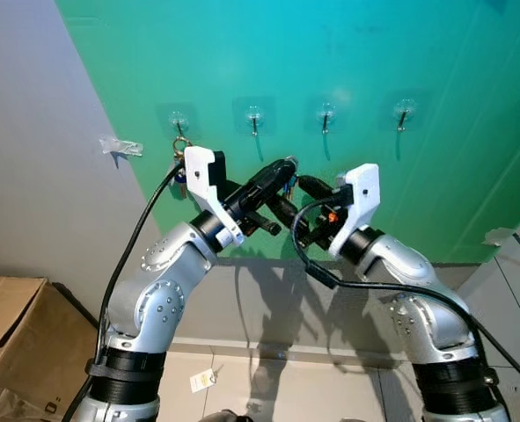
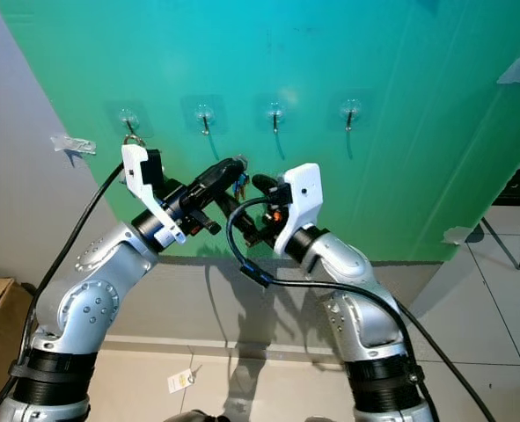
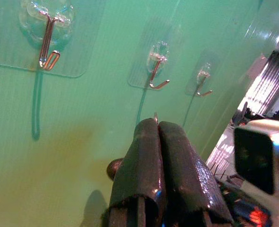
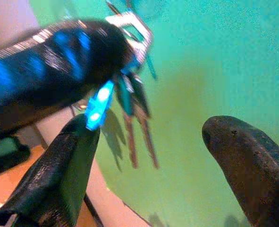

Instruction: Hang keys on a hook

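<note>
A green wall carries four clear adhesive hooks in a row: the leftmost hook has a set of keys hanging on it, while the second hook, third hook and fourth hook hang bare. Below, on the tiled floor, a small paper tag lies near a cardboard box.

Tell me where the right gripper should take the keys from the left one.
Grip the hanging key blades, coming from below. The left gripper pinches the ring at the top, so the blades dangle free between the open fingers of the right gripper, leaving the ring clear for a hook.
</note>
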Tool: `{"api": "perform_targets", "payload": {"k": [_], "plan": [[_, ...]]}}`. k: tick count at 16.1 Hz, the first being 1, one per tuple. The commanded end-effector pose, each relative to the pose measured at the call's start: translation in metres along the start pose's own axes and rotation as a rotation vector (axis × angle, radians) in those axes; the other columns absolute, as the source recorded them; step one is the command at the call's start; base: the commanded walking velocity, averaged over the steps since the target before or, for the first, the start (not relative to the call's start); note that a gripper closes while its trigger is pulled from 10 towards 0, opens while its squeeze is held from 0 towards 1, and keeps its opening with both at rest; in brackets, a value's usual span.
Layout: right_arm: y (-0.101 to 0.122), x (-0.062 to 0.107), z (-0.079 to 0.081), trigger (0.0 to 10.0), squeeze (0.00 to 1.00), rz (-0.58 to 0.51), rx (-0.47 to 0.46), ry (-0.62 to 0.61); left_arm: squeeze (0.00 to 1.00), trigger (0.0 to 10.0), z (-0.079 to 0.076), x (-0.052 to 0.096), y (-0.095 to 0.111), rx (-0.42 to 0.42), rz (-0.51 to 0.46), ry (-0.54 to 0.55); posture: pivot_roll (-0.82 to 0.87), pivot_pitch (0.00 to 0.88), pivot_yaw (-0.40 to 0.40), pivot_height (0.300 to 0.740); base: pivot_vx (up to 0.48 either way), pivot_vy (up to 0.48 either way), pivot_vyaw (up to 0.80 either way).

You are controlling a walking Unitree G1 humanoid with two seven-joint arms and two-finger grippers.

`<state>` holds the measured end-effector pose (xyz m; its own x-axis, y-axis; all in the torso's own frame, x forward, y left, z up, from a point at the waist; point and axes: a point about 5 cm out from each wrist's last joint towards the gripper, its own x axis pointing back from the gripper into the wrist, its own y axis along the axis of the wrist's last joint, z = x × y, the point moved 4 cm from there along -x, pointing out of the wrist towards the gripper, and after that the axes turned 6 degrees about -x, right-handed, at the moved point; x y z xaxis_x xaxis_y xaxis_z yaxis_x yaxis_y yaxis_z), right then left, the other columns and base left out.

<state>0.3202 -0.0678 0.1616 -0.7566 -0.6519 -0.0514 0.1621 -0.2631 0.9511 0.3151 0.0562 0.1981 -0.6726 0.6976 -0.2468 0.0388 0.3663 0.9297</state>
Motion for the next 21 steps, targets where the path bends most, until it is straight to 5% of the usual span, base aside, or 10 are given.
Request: {"api": "perform_targets", "payload": {"k": [1, 21], "plan": [[0.009, -0.002, -0.004, 0.0, 0.0, -0.033, 0.009, -0.024, 1.0, 0.0, 0.0, 0.001, 0.007, -0.012, -0.016, 0.004, -0.15, 0.008, 0.108, 0.74, 0.0, 0.0, 0.0], [0.013, -0.001, -0.02, 0.0, 0.0, -0.066, 0.035, -0.105, 1.0, 0.0, 0.002, 0.005, 0.007, -0.025, -0.002, 0.012, -0.15, 0.0, 0.102, 0.74, 0.0, 0.0, 0.0]]}}
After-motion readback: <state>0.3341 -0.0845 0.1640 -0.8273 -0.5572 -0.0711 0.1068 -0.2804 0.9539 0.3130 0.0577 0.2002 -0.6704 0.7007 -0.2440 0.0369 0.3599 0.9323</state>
